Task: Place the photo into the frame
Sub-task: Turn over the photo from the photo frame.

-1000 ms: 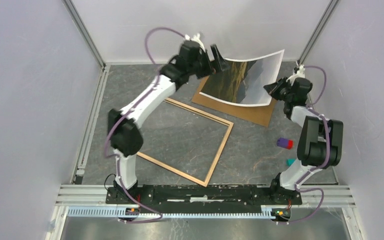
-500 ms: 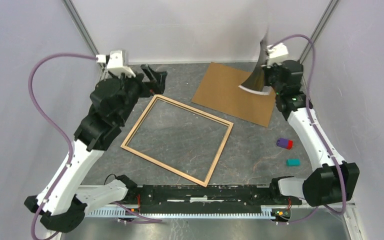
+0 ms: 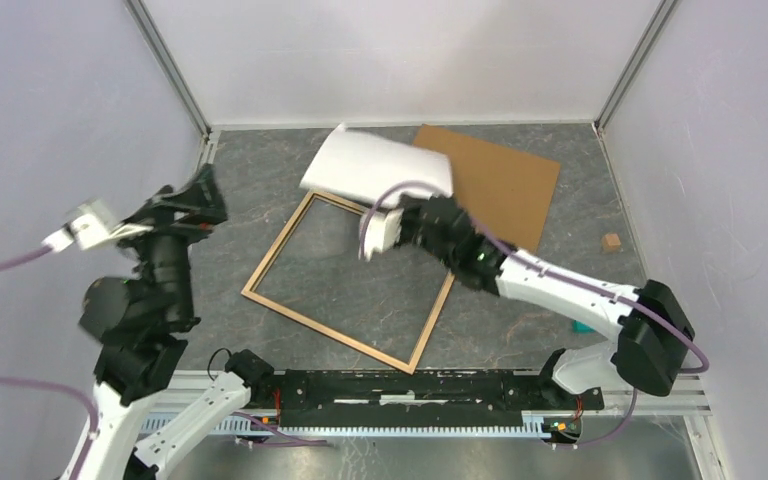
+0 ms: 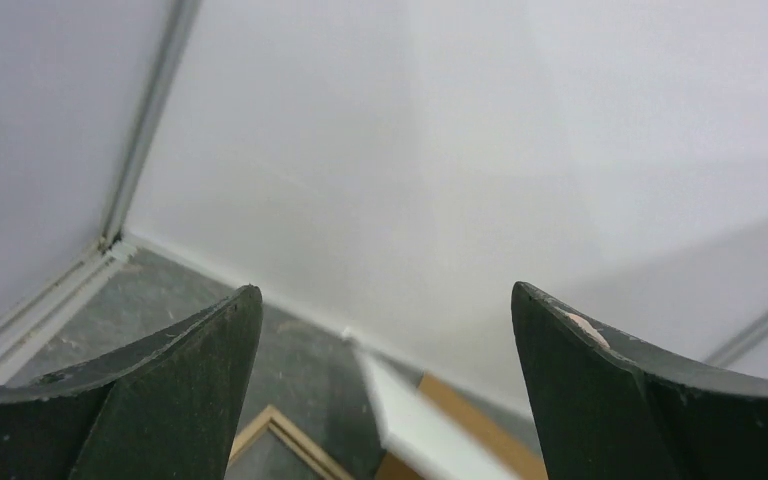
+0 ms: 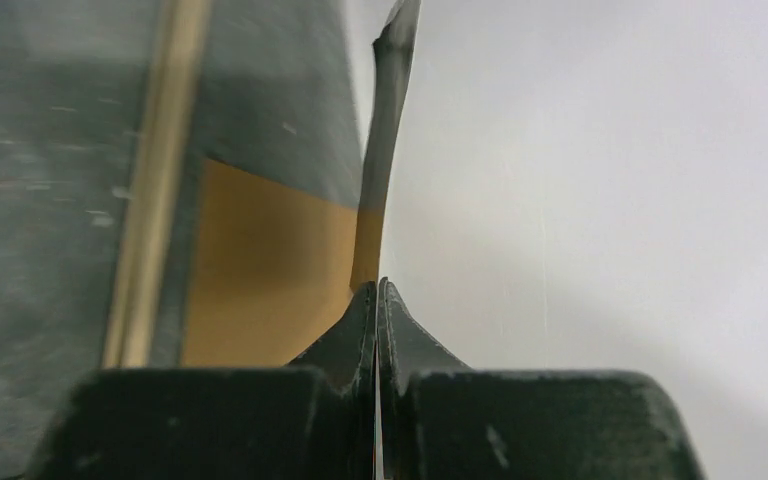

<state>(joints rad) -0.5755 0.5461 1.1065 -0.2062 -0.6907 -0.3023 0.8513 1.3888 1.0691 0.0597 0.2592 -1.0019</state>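
Note:
The photo hangs white back up over the frame's far corner, and my right gripper is shut on its near edge. In the right wrist view the fingertips pinch the sheet, and the photo's white back fills the right side. The frame lies flat on the grey table, tan side up. My left gripper is raised at the far left, open and holding nothing. Its view shows both fingers spread wide, with the photo and a frame corner far below.
A brown backing board lies flat at the back right, partly under the photo. A small tan cube sits near the right wall. A teal block peeks out behind the right arm. White walls close in three sides.
The right arm has swung from the back right corner to the middle, carrying the photo, now white side up. The left arm has pulled back to the left and risen.

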